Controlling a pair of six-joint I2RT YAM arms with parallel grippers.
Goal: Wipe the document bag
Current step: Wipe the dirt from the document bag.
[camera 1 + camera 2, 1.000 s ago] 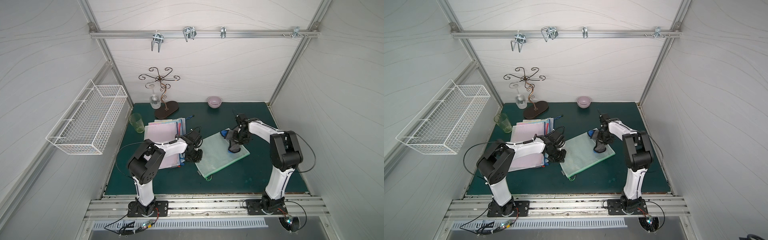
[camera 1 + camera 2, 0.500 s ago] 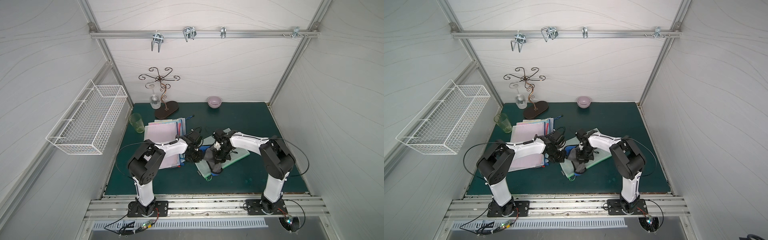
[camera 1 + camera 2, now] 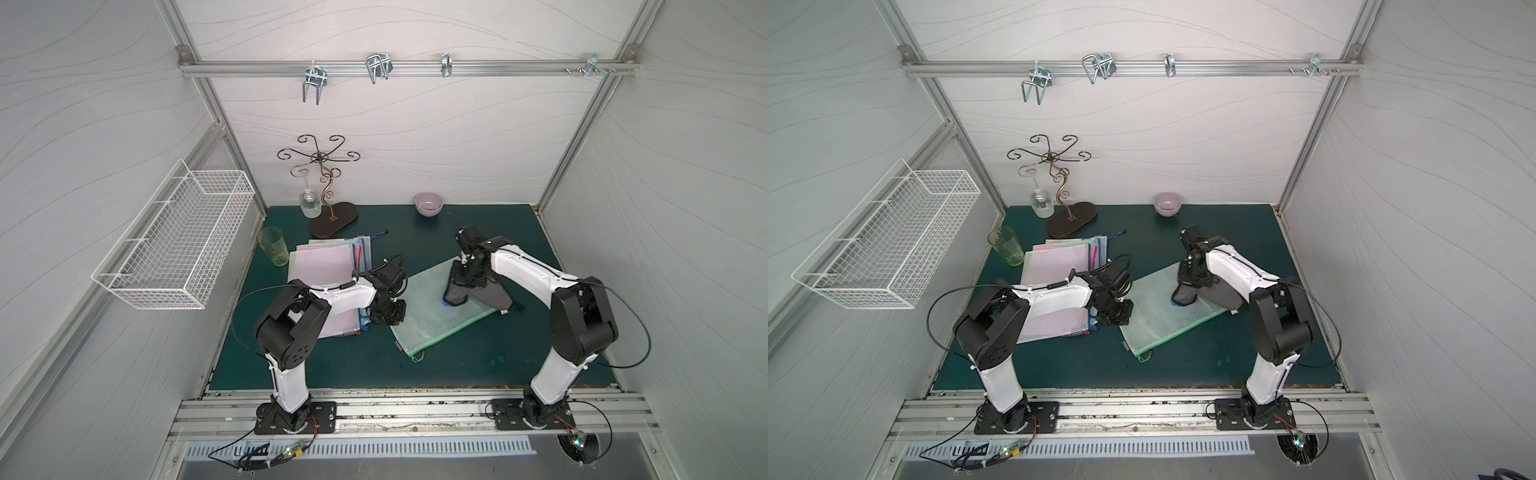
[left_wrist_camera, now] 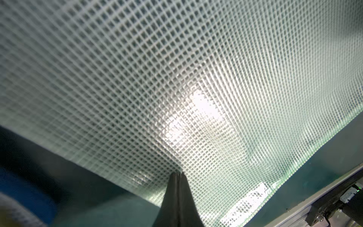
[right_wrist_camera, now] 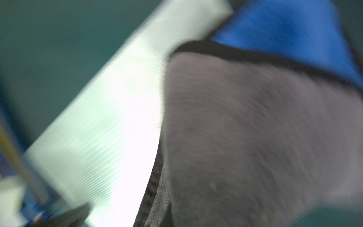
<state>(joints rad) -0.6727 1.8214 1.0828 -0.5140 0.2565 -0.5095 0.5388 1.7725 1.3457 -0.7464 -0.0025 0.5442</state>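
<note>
Right end effector, clenched on the grey cloth, is wiping the far end of the document bag, with the near half seemingly wiped already.

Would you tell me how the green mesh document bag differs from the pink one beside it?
The green document bag lies alone, askew on the mat; the pink document bag tops a stack. The green one carries the grey cloth and meets the left gripper at its edge; the pink one has neither. Both lie flat.
</note>
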